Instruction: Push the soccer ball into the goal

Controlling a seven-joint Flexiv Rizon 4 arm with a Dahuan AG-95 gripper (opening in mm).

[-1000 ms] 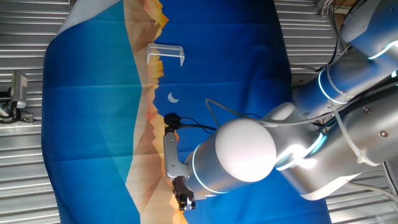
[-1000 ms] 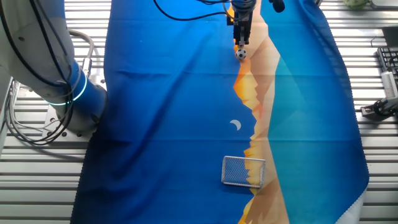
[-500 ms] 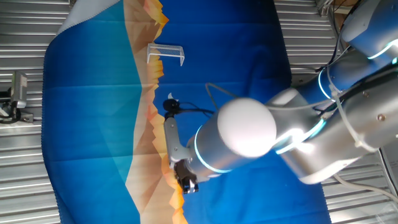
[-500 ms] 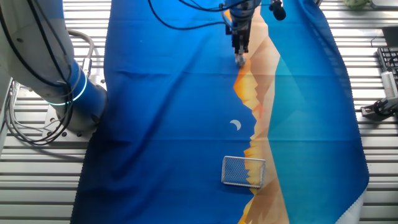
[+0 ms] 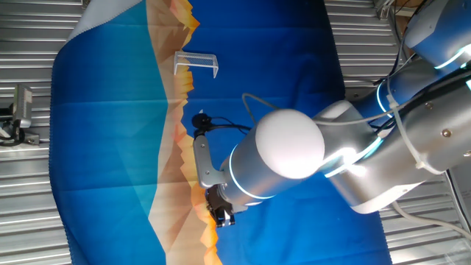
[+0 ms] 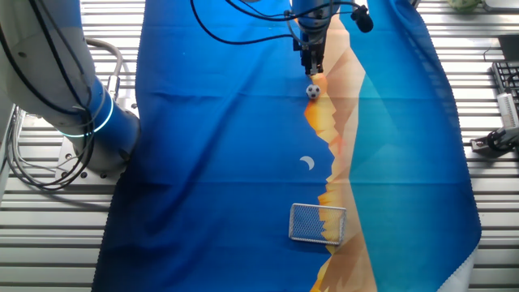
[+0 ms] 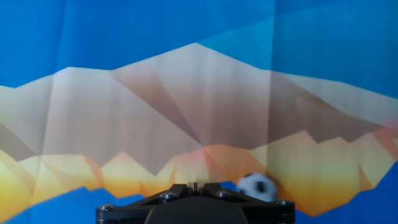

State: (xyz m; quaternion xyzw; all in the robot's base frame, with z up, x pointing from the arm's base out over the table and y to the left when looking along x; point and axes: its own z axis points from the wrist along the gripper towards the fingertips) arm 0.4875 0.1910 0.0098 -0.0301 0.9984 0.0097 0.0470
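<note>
The soccer ball [image 6: 313, 91] is a tiny white sphere with black patches, lying on the orange mountain print of the blue cloth. My gripper [image 6: 312, 68] is shut and empty, its tips just behind the ball on the side away from the goal. In the hand view the closed gripper [image 7: 194, 185] sits at the bottom edge, with the ball [image 7: 257, 185] blurred just to its right. The goal [image 6: 317, 223], a small pale mesh frame, stands far down the cloth in line with the ball; it also shows as the goal [image 5: 196, 62]. My arm hides the ball in that view.
A white crescent moon print [image 6: 307, 163] lies flat between ball and goal. The robot base [image 6: 89, 122] stands at the left of the cloth [image 6: 203, 162]. A black cable [image 6: 235, 18] trails from the hand. Metal slats and small hardware [image 6: 496, 139] lie off the cloth's right edge.
The ball has left the gripper tips and rolled a short way toward the goal. The shut gripper pushed forward along the cloth and now stands just behind it.
</note>
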